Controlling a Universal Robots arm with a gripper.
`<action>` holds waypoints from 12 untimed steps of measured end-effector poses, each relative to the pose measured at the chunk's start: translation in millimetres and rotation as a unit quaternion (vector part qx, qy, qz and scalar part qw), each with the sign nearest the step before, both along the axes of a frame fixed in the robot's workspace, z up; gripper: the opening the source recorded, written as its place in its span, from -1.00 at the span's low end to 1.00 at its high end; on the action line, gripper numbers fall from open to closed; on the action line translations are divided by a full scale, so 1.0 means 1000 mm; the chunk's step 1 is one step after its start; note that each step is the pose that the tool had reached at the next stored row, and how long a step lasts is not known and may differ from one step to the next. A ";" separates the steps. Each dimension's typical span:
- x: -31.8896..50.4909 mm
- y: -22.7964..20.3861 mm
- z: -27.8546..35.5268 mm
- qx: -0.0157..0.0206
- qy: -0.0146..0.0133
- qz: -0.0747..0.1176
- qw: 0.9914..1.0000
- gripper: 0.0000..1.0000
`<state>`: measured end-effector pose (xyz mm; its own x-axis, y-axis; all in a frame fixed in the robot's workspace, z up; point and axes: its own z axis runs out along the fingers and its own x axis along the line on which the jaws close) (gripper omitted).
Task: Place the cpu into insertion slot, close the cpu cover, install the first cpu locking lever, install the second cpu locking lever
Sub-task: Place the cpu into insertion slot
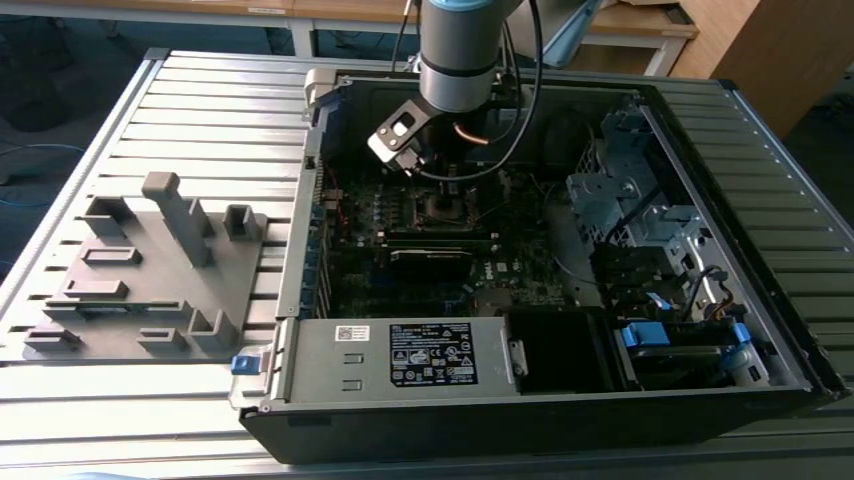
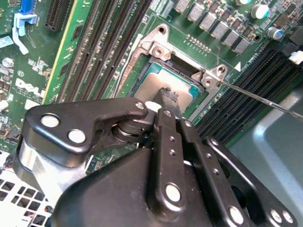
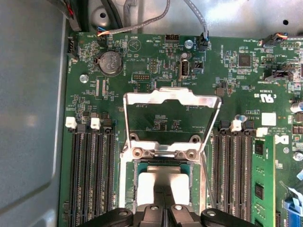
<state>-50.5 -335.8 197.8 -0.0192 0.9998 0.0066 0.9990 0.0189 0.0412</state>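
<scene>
Hand [image 2: 168,96] is closed, fingers together, holding nothing visible; its tip rests at the cpu [image 3: 161,182] top. Cpu lies seated in the slot [image 2: 181,62], cover [image 3: 170,98] raised open beyond. Judged light, rigid, fragile, slick-topped: take it by opposite edges, never the contacts.

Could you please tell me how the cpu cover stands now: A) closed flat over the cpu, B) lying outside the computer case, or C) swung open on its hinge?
C: in the first wrist view the cpu cover stands swung back from its hinge, leaving the cpu uncovered at the insertion slot.
</scene>
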 end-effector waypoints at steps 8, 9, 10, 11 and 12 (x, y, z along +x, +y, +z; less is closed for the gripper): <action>0.0000 0.0000 0.0191 0.000 0.000 0.000 1.000 -0.79; 0.0000 0.0000 0.0199 0.000 0.000 0.000 1.000 -0.79; 0.0000 0.0001 0.0198 0.000 0.000 0.000 1.000 -0.79; 0.0000 0.0001 0.0198 0.000 0.000 0.000 1.000 -0.79; 0.0000 0.0000 0.0199 0.000 0.000 0.000 1.000 -0.79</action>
